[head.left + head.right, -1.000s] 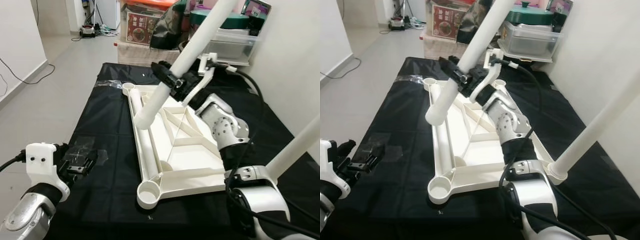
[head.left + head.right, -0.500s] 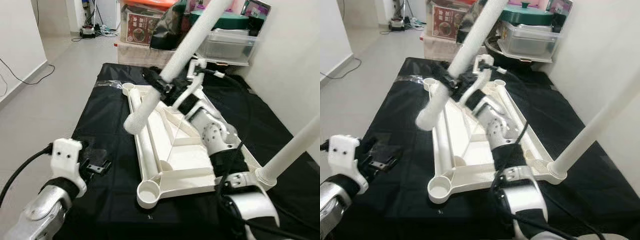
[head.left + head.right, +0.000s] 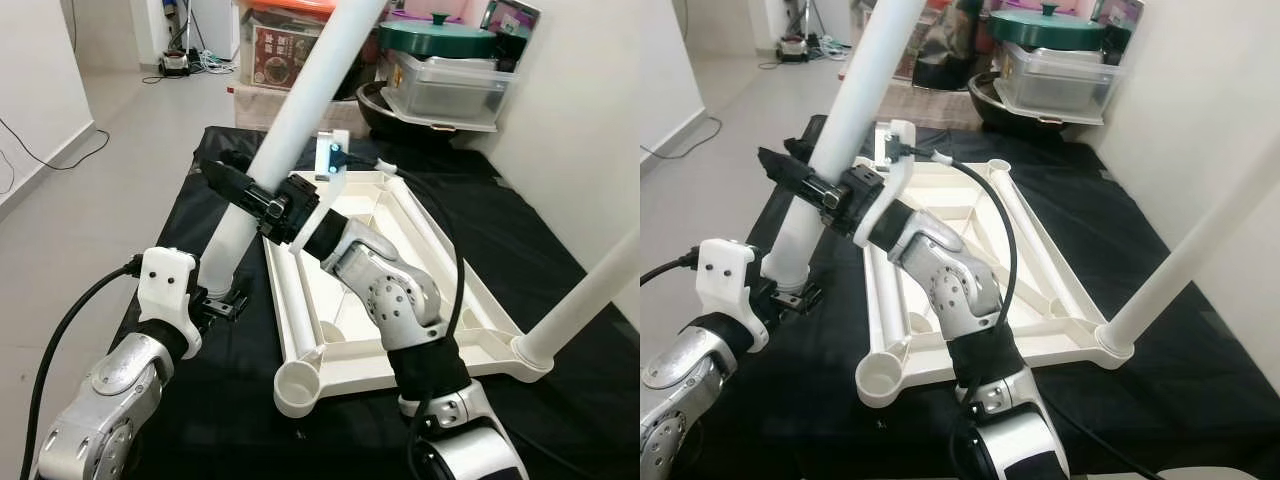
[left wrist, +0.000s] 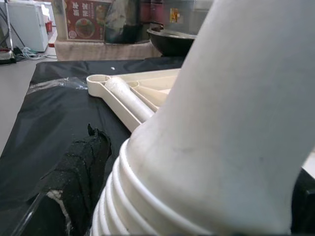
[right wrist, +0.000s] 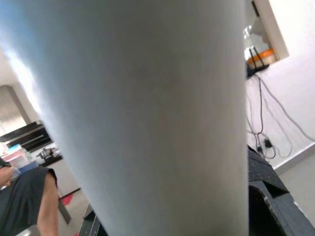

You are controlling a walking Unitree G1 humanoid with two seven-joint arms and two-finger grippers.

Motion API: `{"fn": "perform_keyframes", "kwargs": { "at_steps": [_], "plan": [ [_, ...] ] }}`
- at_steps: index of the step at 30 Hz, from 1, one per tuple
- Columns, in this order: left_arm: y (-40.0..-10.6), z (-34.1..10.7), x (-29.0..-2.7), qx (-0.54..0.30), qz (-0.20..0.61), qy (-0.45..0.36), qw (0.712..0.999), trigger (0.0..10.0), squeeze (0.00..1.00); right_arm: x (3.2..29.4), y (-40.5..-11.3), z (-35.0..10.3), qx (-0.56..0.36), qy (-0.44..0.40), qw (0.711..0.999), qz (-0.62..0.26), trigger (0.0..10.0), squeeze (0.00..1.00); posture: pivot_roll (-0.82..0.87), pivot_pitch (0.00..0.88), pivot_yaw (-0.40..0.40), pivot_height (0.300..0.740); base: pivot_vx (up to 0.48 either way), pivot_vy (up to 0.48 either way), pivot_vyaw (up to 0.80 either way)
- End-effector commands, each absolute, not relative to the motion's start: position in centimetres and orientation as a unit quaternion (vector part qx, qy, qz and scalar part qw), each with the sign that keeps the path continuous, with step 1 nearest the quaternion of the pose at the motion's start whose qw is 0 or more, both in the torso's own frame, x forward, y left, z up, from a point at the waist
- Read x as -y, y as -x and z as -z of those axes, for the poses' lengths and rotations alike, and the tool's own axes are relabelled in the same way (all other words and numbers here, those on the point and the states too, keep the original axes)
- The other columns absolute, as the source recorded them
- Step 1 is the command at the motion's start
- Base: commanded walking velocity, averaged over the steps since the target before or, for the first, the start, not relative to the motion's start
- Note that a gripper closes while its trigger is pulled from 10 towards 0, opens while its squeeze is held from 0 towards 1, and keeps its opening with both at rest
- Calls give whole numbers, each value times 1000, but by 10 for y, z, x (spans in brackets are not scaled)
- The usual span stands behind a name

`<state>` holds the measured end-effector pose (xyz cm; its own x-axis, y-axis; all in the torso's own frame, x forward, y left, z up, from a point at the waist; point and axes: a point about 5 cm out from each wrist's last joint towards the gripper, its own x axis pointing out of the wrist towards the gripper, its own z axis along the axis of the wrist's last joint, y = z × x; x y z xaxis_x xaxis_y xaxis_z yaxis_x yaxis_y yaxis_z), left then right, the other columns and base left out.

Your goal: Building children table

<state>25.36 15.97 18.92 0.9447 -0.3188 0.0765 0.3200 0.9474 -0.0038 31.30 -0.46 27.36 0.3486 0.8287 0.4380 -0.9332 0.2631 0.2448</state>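
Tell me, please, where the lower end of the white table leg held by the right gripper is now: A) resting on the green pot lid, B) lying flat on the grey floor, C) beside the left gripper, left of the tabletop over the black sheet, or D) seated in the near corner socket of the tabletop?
C: the table leg, clamped in the right gripper, ends beside the left gripper, over the black sheet left of the tabletop.

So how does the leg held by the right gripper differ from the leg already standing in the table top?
The held leg is in the air, clamped in the right gripper, with the left gripper at its lower end. The fitted leg stands in a corner socket of the table top. The held leg leans over the black sheet beside the top. Both are plain white tubes, tilted.
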Motion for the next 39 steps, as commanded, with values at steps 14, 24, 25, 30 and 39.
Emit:
{"fn": "perform_keyframes", "kwargs": {
  "at_steps": [14, 24, 25, 30, 39],
  "plan": [
    [-267, -188, -143, 32, 176, -35, 983, 10000, 0, -13, -292, -269, 100, -213, 770, -593, 10000, 0, 166, 0, -108, 714, 0, 0, 0],
    [-272, -177, -151, 2, 144, -141, 979, 8353, 0, -13, -289, -271, 109, -198, 770, -597, 10000, 0, 171, 0, -110, 714, 0, 0, 0],
    [-273, -177, -151, 2, 141, -148, 979, 8039, 0, -13, -289, -271, 109, -198, 770, -597, 10000, 0, 171, 0, -110, 714, 0, 0, 0],
    [-274, -177, -152, 11, 131, -146, 980, 8941, 0, -13, -288, -272, 110, -198, 770, -596, 10000, 0, 171, 0, -110, 714, 0, 0, 0],
    [-274, -187, -147, 62, 135, -162, 976, 0, 0, -14, -287, -272, 113, -197, 770, -596, 10000, 0, 165, 0, -108, 714, 0, 0, 0]
  ]
}}
